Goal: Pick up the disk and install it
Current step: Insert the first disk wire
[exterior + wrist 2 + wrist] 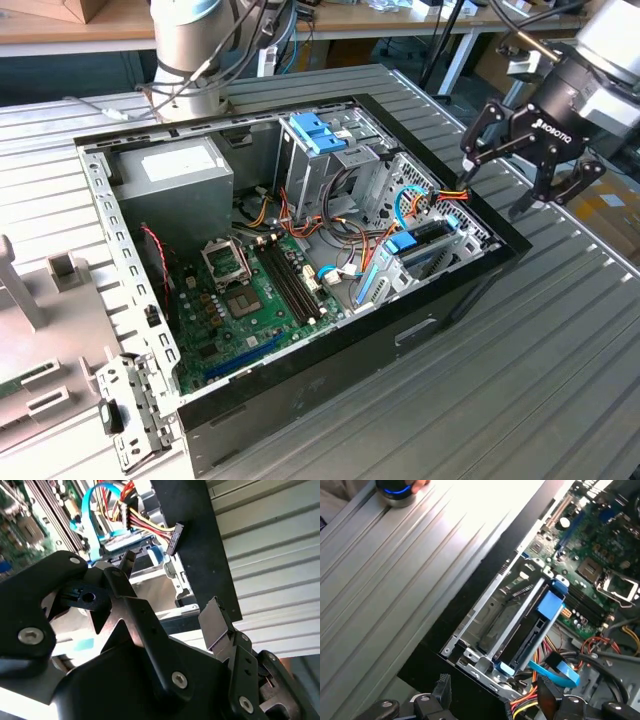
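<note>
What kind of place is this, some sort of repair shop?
More likely a robotics lab or test workshop than a repair shop. An opened computer case lies on a ribbed metal table, a robot arm's tool hangs by its edge, and workbenches line the back.

A short line of white lettering stands on the black body of the gripper, at the upper right of the exterior view. The white sticker on the grey power-supply box, upper left of centre, carries print too small to read.
</note>
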You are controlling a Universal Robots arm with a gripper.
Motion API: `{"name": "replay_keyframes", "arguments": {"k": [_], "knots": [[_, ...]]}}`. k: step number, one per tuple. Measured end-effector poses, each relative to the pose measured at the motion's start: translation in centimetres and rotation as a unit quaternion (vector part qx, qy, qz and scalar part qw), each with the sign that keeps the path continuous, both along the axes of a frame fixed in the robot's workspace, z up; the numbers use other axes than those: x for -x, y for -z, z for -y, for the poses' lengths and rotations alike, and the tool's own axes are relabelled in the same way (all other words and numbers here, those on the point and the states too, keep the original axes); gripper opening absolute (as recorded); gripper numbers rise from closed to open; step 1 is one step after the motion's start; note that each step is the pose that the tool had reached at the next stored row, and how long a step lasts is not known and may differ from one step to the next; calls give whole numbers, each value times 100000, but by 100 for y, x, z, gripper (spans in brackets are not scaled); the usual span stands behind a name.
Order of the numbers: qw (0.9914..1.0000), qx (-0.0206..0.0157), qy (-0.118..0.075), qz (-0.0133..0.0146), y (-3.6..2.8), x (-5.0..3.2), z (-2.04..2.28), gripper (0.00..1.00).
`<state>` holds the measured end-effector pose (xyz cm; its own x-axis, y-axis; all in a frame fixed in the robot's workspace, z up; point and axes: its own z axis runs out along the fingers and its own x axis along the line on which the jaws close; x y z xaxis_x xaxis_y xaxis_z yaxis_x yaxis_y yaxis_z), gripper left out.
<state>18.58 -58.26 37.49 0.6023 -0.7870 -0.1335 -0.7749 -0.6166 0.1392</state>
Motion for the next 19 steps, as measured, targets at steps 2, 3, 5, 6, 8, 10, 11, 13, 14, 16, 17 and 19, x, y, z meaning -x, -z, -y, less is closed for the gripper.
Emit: {"name": "replay_keyframes", "arguments": {"k": [2,3,5,6,8,10,11,13,14,16,17,19], "knots": [[99978,2,-2098,2,5,0,0,78],[99957,1,-2943,1,7,0,0,78],[99833,-5,-5777,1,15,0,0,78],[99774,-1,-6725,3,17,0,0,78],[99581,-5,-9144,2,24,0,0,78],[99343,-5,-11445,1,31,-1,0,78],[99222,-3,-12448,-2,34,-1,0,78],[98808,-1,-15395,-2,42,-1,0,78],[98416,-2,-17729,1,50,-2,0,78],[97684,-7,-21395,0,63,-4,0,78],[97594,12,-21804,-3,68,-11,-9,78],[97616,35,-21707,-4,77,-17,-46,78]]}}
